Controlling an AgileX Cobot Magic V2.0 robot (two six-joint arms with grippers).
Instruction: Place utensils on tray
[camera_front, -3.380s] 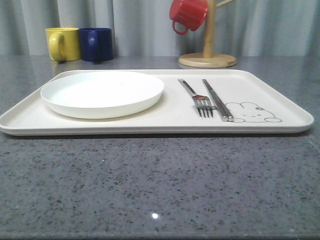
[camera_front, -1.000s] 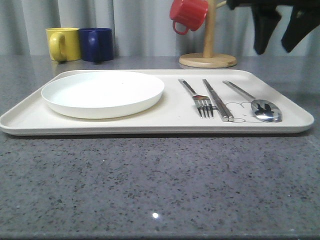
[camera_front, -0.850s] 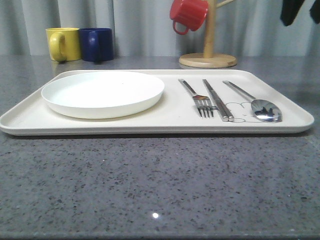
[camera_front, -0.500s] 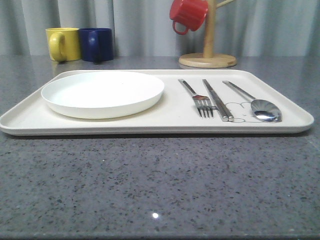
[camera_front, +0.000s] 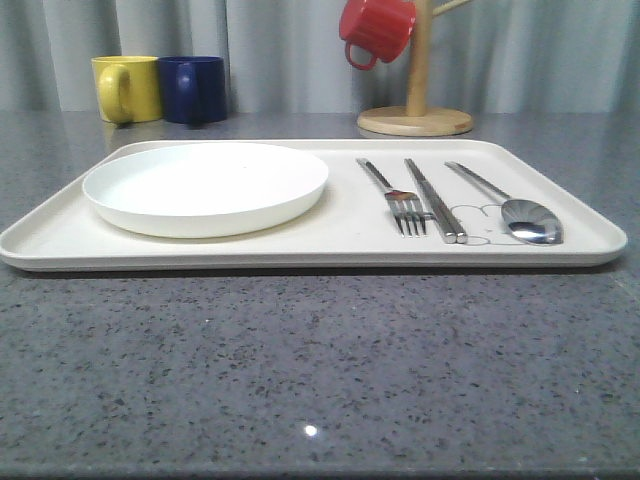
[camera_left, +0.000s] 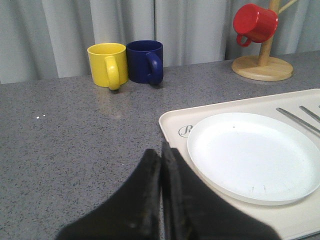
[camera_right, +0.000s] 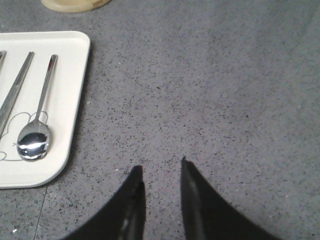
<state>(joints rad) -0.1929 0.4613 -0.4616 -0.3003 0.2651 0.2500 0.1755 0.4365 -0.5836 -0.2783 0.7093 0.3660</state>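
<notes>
The fork (camera_front: 398, 200), the pair of flat metal chopsticks (camera_front: 434, 198) and the spoon (camera_front: 512, 206) lie side by side on the cream tray (camera_front: 300, 245), right of the white plate (camera_front: 205, 186), so the placing looks finished.

The right tool (camera_right: 161, 196) hangs over bare grey desk (camera_right: 210, 95), its fingers a little apart and holding nothing. From it, the spoon's bowl (camera_right: 33, 142) is off to the side, just inside the tray's rounded corner (camera_right: 70, 150), with the chopsticks (camera_right: 15, 92) farther off on that same side.

The left tool (camera_left: 161, 165) has its fingers pressed together, empty. The tray's corner (camera_left: 172, 120) sits just ahead of its tips and the plate (camera_left: 255, 155) lies beyond and to one side; the yellow mug (camera_left: 106, 65) and dark blue mug (camera_left: 146, 61) stand well ahead on the desk.

The main risk, as I judge it, is the left tool: a low sweep toward the plate would catch the tray's rim, shove the tray and scatter the loose cutlery. The spoon, nearest the edge, would slide off first. The red mug (camera_front: 374, 30) on its wooden stand (camera_front: 416, 115) is clear of both.
</notes>
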